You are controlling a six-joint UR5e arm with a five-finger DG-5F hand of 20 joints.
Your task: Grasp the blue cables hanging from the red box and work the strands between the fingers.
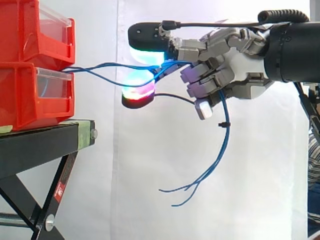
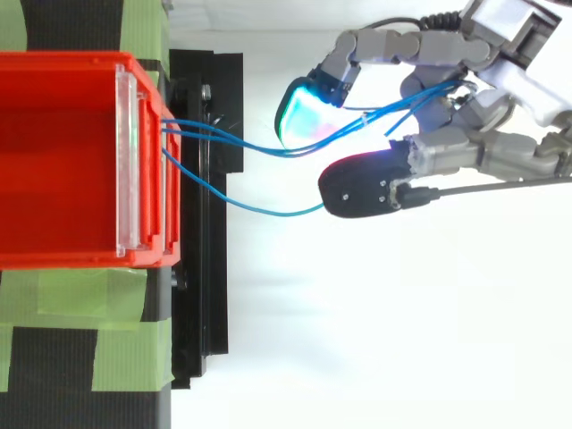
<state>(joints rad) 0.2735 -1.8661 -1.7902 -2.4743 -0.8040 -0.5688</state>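
Grey robot hand (image 1: 235,62) with glowing pads is clenched on thin blue cables (image 2: 277,214), the strands threaded between its curled fingers. Loose ends dangle at its six o'clock. At nine o'clock the cables enter stacked red plastic bins (image 1: 30,97) on a black stand (image 1: 40,142).

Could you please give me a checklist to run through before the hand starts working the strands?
1. Blue cables pinched in the hand: ok.
2. Cables run unbroken from red box to hand: ok.
3. Slack in that span: ok, strands sag.
4. Loose ends hang clear of the black stand: ok.
5. Every strand in the grip: cannot tell.
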